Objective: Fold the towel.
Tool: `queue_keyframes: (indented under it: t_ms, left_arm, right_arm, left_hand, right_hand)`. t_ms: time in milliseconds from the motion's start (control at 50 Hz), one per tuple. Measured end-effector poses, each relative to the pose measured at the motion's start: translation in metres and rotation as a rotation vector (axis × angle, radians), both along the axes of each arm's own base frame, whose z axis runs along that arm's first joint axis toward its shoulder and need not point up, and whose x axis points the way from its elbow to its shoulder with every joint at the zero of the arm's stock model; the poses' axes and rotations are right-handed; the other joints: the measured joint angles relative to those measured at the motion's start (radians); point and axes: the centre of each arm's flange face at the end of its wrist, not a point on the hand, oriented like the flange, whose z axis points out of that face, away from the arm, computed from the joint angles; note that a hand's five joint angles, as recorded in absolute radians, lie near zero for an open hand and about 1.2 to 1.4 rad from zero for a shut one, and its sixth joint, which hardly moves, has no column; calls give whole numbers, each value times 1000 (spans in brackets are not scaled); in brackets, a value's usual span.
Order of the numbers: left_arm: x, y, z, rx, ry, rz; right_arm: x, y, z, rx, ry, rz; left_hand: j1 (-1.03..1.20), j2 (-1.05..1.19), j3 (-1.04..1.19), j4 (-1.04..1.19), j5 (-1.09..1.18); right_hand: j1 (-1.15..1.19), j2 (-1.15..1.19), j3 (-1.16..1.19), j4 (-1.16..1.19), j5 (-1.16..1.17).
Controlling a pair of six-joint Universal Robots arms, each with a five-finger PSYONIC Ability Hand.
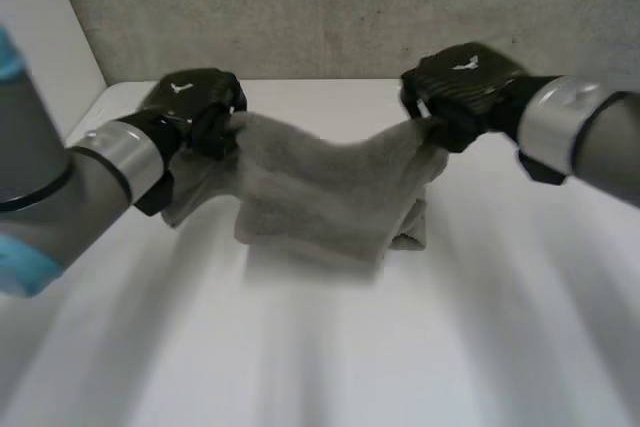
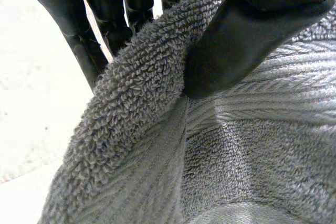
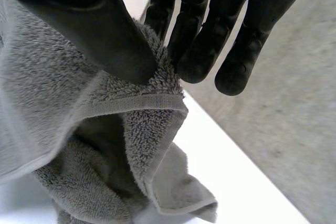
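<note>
The left hand (image 1: 195, 107) pinches the upper edge of the towel (image 1: 320, 202) between thumb and fingers, the towel sags between both hands with its lower part bunched on the table (image 1: 450, 337), and the right hand (image 1: 465, 82) pinches a corner likewise.

grey towel (image 1: 330, 209) partly on white table (image 1: 420, 347)

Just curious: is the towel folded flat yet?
No. The towel hangs bunched between the left hand and right hand, each pinching its upper edge.
</note>
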Motion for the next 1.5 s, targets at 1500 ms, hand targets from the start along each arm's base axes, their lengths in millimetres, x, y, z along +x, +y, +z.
queue_keyframes:
  t_ms: [1500]
  left_arm:
    - [101, -113, -43, -128, -37, 287]
  right_arm:
    - [143, 85, -119, 61, -198, 256]
  left_hand:
    - [-207, -224, -219, -258, -208]
  right_hand:
    - [-57, -39, -57, -62, -57]
